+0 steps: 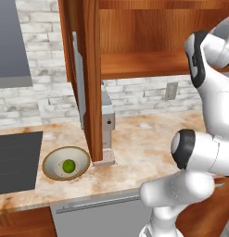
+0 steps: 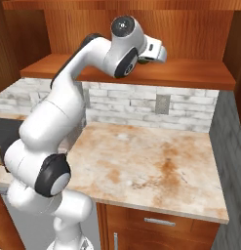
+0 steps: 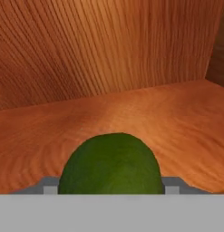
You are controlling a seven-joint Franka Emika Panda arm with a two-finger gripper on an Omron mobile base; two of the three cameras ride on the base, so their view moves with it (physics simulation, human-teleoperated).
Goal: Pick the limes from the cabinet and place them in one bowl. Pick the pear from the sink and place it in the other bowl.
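On cabinet shelf (image 3: 131, 118): lime (image 3: 111, 164) sits dead ahead of gripper (image 2: 156, 53), close between the jaws, round so no long axis. Jaws part-open around it; contact — can't tell. Other lime (image 1: 68, 165) already in cream bowl (image 1: 51, 162).

Dark green lime (image 3: 111, 164); reddish-brown cabinet (image 3: 109, 59); cream bowl (image 1: 66, 163), perhaps olive-rimmed.

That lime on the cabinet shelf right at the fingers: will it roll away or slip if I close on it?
The lime looks round and smooth, so a nudge would probably roll it along the flat shelf. Its skin looks matte, but an off-centre pinch may squirt it out. It looks firm and small, likely light, and sits centred in the hand view, so a squarely centred close should hold.
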